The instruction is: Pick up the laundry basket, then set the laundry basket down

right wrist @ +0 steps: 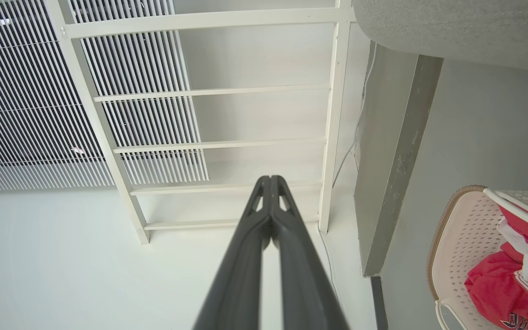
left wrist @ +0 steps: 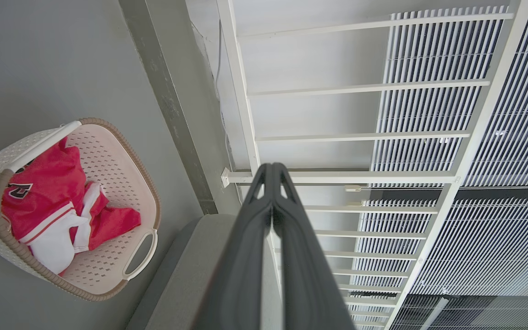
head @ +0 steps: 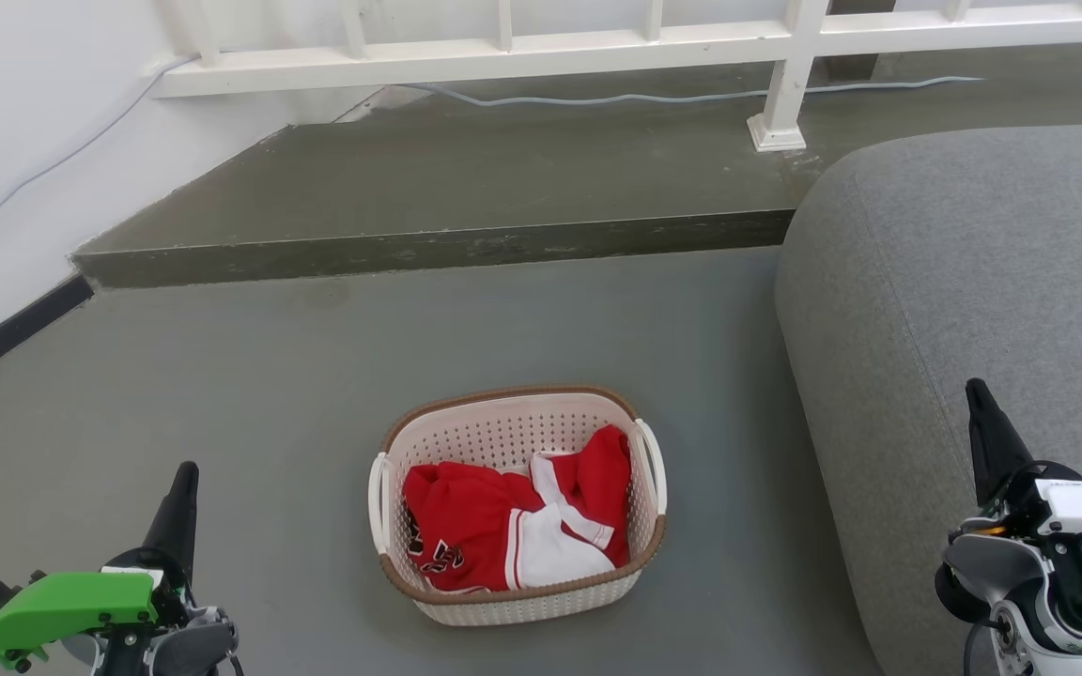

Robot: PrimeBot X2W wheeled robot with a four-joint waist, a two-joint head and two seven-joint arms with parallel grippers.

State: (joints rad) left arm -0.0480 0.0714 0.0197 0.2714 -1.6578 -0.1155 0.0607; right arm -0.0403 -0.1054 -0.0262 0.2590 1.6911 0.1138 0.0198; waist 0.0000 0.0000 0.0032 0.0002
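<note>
Green plastic [head: 62, 606] covers the wrist of the left arm. Above it the left claw [head: 186, 474] points up, its two dark fingers pressed together with nothing between them. The right claw [head: 976, 390] is the same, fingers together and empty, and it hangs in front of the grey sofa [head: 973, 263].

Between the two arms, a little further out, the laundry basket [head: 494, 434] stands upright on the grey floor [head: 222, 376]. Neither claw touches it. Red and white clothes [head: 494, 526] lie crumpled inside, below the brown rim. Its left handle [head: 378, 502] faces the left arm and its right handle [head: 654, 465] faces the right arm, so I think it is placed for a lift with one claw on each side.

This scene fits two stages: the basket waiting to be lifted, or the basket already put down again and the arms drawn back. I cannot say which.

For moving, the left side has wide bare floor. On the right, the rounded edge of the sofa comes near the basket, so I judge the right arm has less room there.

Beyond the basket the floor ends at the dark edge of a raised step [head: 466, 188], well apart from it. Behind the step stands a white railing [head: 503, 61], with a thin cable [head: 654, 97] along its foot.
</note>
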